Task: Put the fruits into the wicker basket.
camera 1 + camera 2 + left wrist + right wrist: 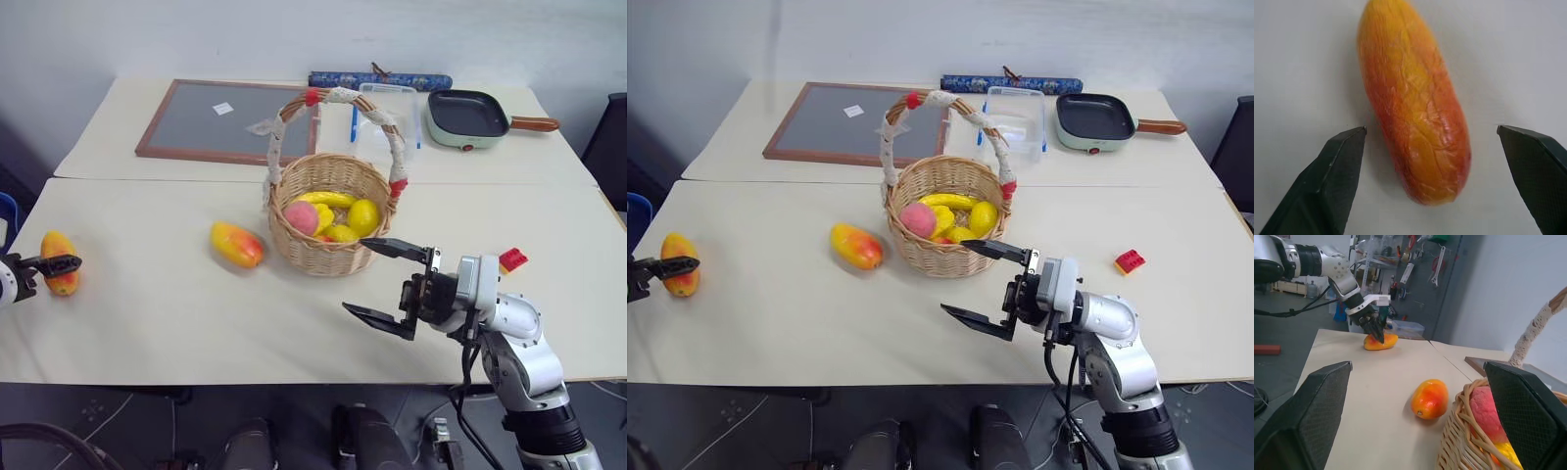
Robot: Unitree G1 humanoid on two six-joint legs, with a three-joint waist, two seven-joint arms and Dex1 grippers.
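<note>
well, the table [147, 323] held it all: the basket [328, 211] sat mid-table, already holding other fruit. one mango [236, 245] lay just left of it, the other mango [59, 261] far out by the left edge. the left gripper [59, 263] hung right over that far one, jaws spread wide to either side, its long axis running between the fingers and away. the right gripper [389, 285] hovered spread and empty before the basket, nearer the middle mango.
</note>
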